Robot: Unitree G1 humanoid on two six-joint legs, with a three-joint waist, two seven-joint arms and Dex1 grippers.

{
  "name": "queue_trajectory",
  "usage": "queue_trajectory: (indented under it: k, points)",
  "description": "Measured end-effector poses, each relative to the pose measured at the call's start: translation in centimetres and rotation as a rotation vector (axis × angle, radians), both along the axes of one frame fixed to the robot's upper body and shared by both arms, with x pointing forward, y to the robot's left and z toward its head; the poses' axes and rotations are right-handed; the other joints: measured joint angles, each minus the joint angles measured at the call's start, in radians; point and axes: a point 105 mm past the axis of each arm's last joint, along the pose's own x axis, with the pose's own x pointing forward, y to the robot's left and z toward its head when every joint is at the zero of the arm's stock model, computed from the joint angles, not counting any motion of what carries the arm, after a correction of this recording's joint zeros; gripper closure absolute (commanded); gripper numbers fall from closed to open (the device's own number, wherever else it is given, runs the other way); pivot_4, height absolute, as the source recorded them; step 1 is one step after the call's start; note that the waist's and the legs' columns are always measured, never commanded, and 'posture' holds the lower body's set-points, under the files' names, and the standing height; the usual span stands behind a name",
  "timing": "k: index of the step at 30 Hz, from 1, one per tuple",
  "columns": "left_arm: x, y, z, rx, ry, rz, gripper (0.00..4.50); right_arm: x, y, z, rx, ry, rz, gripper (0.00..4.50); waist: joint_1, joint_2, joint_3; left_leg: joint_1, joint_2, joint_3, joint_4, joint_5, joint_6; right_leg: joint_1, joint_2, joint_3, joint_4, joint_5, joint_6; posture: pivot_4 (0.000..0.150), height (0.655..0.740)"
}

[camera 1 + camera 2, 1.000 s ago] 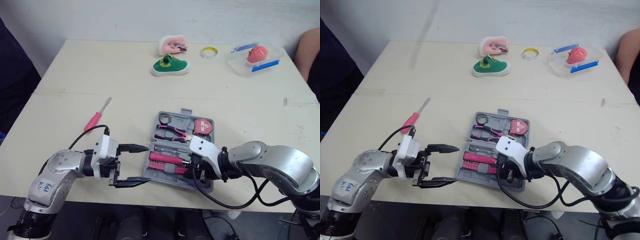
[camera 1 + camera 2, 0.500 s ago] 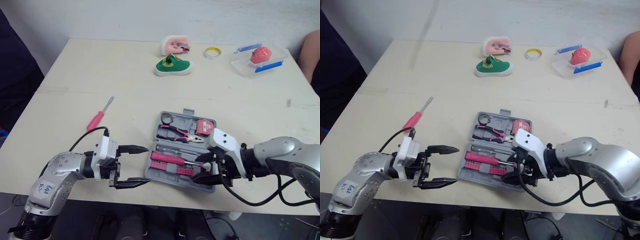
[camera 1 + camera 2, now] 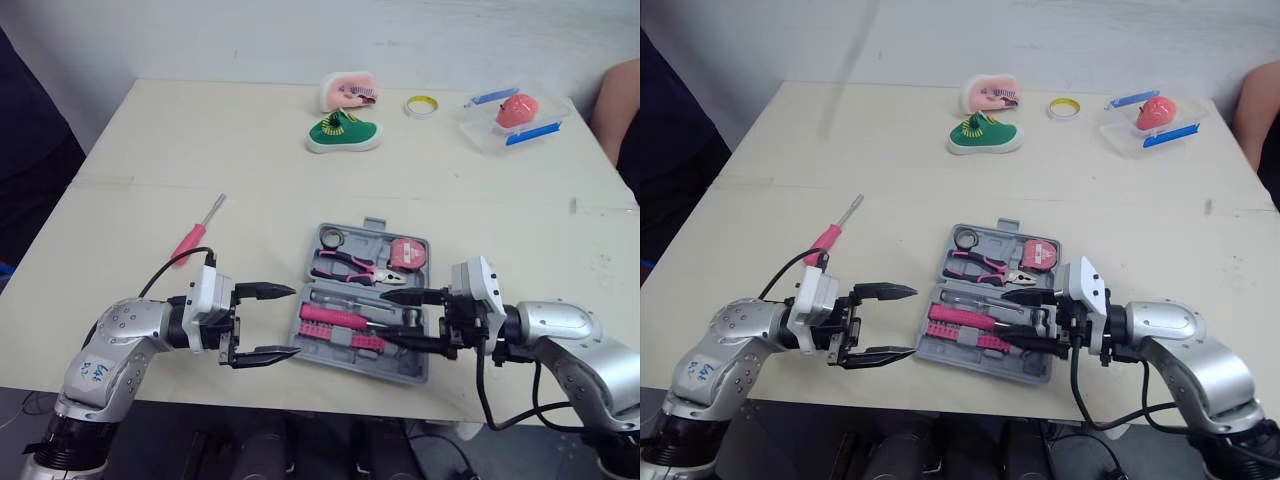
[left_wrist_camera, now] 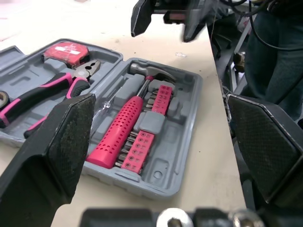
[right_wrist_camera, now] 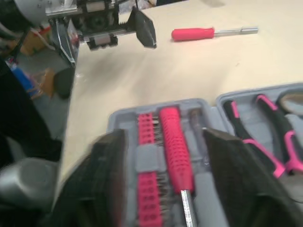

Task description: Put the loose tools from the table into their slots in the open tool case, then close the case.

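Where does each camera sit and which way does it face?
Eye views: on the head, facing forward and down over the table; both arms show, left gripper and right gripper, jaws open, at opposite ends of the tool case.
Left wrist view: looks between its own jaws across the hammer in the case to the right gripper.
Right wrist view: looks past its jaws over the case to the left gripper and screwdriver.
Both wrist views share the case, from opposite ends.
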Motion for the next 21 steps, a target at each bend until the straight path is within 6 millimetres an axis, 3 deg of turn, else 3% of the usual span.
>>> queue_trajectory:
  k: [2,3,11,21]
  points:
    - [0.1,0.5,-0.6,0.000,0.008,0.006,0.00,-0.1,-0.1,-1.5,-0.043,-0.022,0.023,4.16,0.000,0.000,0.000,0.000,0.000,0.000,0.001,0.000,0.000,0.000,0.000,0.000,0.000,0.000,0.000,0.150,0.7400]
    - [0.1,0.6,-0.9,0.001,0.011,0.007,0.00,-0.2,-0.1,-1.9,-0.054,-0.024,0.034,4.43,0.000,0.000,0.000,0.000,0.000,0.001,0.001,0.000,0.000,0.000,0.000,0.000,0.000,0.000,0.000,0.150,0.7400]
    - [-0.6,1.7,-2.4,0.014,0.013,0.004,0.00,0.2,-0.7,-3.8,-0.115,-0.083,0.037,4.43,0.000,0.000,0.000,0.000,0.000,0.000,0.001,0.000,0.000,0.000,0.000,0.000,0.001,0.000,0.000,0.150,0.7400]
    - [-0.8,1.8,-2.6,0.014,-0.001,0.001,0.00,0.3,-0.7,-5.1,-0.160,-0.100,0.035,4.43,0.000,0.000,0.000,0.001,0.000,0.000,0.002,0.000,0.000,0.000,0.000,0.000,0.001,0.000,0.000,0.150,0.7400]
